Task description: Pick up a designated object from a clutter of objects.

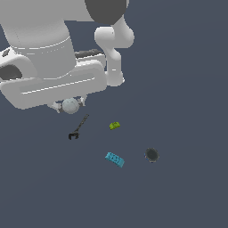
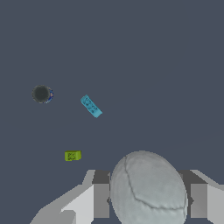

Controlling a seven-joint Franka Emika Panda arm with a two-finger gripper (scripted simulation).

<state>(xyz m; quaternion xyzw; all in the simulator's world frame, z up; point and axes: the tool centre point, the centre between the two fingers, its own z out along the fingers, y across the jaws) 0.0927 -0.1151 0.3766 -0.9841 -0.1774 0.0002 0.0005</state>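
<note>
Got my claw (image 1: 70, 106) pinching the pale ball (image 1: 70, 106) from both sides, so it sits centred, apart from the wrench (image 1: 78, 128) and brick (image 1: 115, 159).

A ball (image 1: 71, 105) sits between the fingers of the gripper (image 1: 70, 107), directly under the arm (image 1: 53, 67) at the exterior view's left. Just below it in that view lies a wrench-like tool (image 1: 79, 128), apart from the ball. To the tool's right rests a small block (image 1: 115, 125). Lower still, a studded brick (image 1: 115, 159) lies between the tool and a round disc (image 1: 152, 154), which sits farthest to the exterior view's right, all on the flat floor (image 1: 187, 111).
</note>
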